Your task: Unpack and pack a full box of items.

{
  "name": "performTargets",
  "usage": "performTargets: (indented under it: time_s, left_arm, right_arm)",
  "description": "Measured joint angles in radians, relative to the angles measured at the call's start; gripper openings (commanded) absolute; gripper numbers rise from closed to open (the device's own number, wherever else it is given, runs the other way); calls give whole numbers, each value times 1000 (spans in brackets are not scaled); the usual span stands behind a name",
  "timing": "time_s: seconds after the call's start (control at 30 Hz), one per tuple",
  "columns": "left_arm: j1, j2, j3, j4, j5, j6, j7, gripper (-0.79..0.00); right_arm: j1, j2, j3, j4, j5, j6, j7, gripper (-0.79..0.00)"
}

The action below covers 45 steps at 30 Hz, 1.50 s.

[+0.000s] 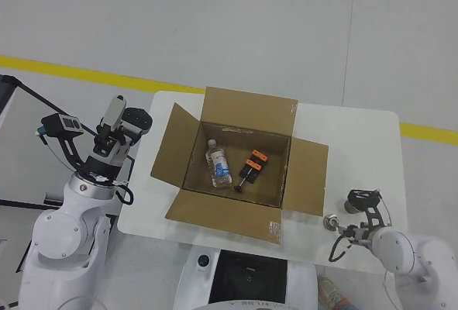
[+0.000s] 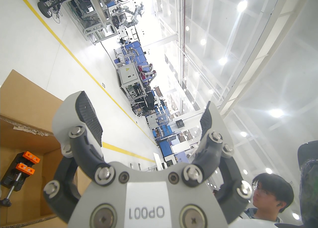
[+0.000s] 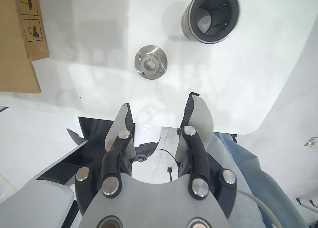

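Left gripper [image 2: 146, 112] hangs spread, empty, off the desk's [image 1: 345, 139] left edge. Open box [image 1: 170, 147] sits mid-desk: one bottle [image 1: 218, 163], one orange vise [image 1: 252, 165] inside. Right of it, one metal flange [image 3: 150, 62] and one sleeve [image 3: 210, 20] stand apart; right gripper [image 3: 161, 107] spread, empty, at the near edge.

- You're in a large robotics workshop hall; a yellow floor line [image 2: 74, 56] crosses the pale floor;
- ceiling lights [image 2: 242, 5] hang high overhead;
- blue machine stations [image 2: 166, 148], cabled equipment racks [image 2: 92, 3] and another robot arm [image 2: 130, 14] stand in rows.
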Motion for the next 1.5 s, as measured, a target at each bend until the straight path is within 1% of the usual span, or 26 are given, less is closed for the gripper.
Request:
performTargets:
  time_s: [0.1, 0.23, 0.37, 0.43, 0.47, 0.7, 0.73, 0.8, 0.87, 0.97, 1.07, 1.23, 1.33, 1.5]
  left_arm:
    - [0, 0, 0, 0, 0, 0, 0, 0]
    - [0, 0, 0, 0, 0, 0, 0, 0]
    - [0, 0, 0, 0, 0, 0, 0, 0]
    - [0, 0, 0, 0, 0, 0, 0, 0]
    - [0, 0, 0, 0, 0, 0, 0, 0]
    - [0, 0, 0, 0, 0, 0, 0, 0]
    - [0, 0, 0, 0, 0, 0, 0, 0]
    - [0, 0, 0, 0, 0, 0, 0, 0]
    - [0, 0, 0, 0, 0, 0, 0, 0]
    - [0, 0, 0, 0, 0, 0, 0, 0]
    - [0, 0, 0, 0, 0, 0, 0, 0]
    - [0, 0, 0, 0, 0, 0, 0, 0]
    - [0, 0, 0, 0, 0, 0, 0, 0]
    - [0, 0, 0, 0, 0, 0, 0, 0]
  right_arm:
    - [81, 0, -39, 66, 3, -30, 41, -397]
    - [137, -2, -86, 98, -38, -31, 71, -382]
    - [166, -2, -119, 121, -73, -41, 98, -382]
    - [178, -3, -130, 134, -85, -47, 110, -363]
    - [183, -3, -131, 140, -85, -45, 111, -286]
    - [192, -4, -124, 146, -79, -30, 107, -286]
    - [192, -4, -124, 146, -79, -30, 107, -413]
    - [190, -4, -122, 152, -75, -35, 97, -511]
    - [187, -4, -115, 162, -53, -50, 78, -536]
    - [197, -3, -107, 177, -41, -80, 77, -523]
    - [212, -2, -124, 193, -61, -104, 85, -474]
    - [236, -2, -148, 219, -73, -143, 100, -428]
    - [254, -2, -164, 241, -69, -172, 113, -428]
    - [274, -5, -207, 277, -95, -180, 106, -431]
